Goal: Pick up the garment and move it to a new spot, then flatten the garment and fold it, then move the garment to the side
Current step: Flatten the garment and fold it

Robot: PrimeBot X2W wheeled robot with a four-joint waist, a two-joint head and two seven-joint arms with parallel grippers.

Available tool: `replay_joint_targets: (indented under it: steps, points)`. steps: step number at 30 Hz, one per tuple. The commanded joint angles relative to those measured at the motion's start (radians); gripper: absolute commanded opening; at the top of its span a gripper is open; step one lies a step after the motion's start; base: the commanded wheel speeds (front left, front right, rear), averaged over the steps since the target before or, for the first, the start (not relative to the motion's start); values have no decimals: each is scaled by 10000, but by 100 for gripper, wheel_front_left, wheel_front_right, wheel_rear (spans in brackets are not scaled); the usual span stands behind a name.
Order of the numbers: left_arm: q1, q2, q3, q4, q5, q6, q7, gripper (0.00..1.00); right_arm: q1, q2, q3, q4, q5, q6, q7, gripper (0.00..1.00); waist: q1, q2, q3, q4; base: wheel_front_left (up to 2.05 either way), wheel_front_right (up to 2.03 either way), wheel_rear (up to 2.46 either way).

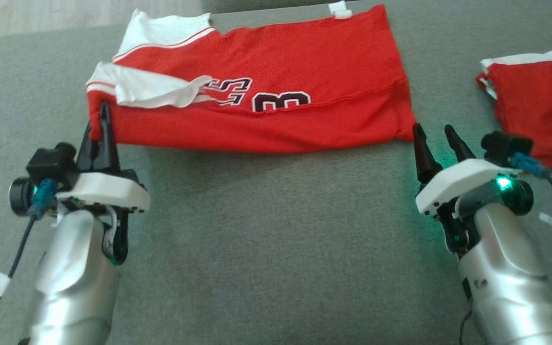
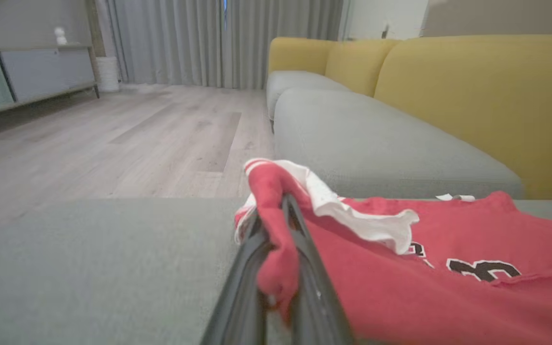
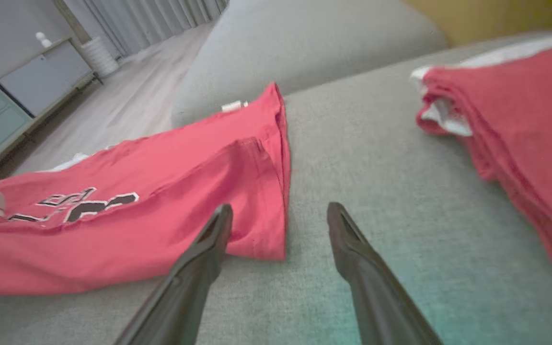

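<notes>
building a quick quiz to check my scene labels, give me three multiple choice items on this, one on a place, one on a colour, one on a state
1. Where does the second red garment lie?
A) on the grey cushion, to the right of the jersey
B) on top of the jersey
C) on the wooden floor

2. What colour is the sofa backrest?
A) blue
B) yellow
C) black

3. What is the left gripper doing?
A) standing open above the cushion
B) shut on nothing
C) shut on the jersey's near left corner

Answers:
1 A, the head view shows it on the cushion, apart from the jersey, at the right.
2 B, the left wrist view shows yellow backs behind grey seats.
3 C, red cloth is pinched between its fingers in the left wrist view.
</notes>
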Motion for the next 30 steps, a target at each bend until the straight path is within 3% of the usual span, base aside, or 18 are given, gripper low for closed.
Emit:
replay_joint_targets:
  steps: [1,8,15,16,17,30]
  points:
    - [-50,279,135,-430,164,-26,-106,0,-546,75,212,87,-223,33,34,100,0,0,55,122,0,0,0]
    - [153,130,-165,-762,385,-136,-109,0,-1632,75,192,2377,-278,33,469,100,0,0,154,424,0,0,0]
    - [204,90,-237,-793,437,-147,-109,0,-2287,75,484,3750,-56,33,541,100,0,0,229,586,0,0,0]
    - [207,92,-241,-776,448,-136,-109,0,-2363,75,667,3847,3,33,537,45,0,0,241,606,0,0,0]
    - [220,104,-237,-737,451,-124,-109,0,-2431,75,803,3907,22,33,414,3,0,0,249,611,0,0,0]
    - [951,487,160,-417,292,11,-110,0,-2796,70,760,4773,-1390,33,-1425,0,0,0,-588,197,0,0,0]
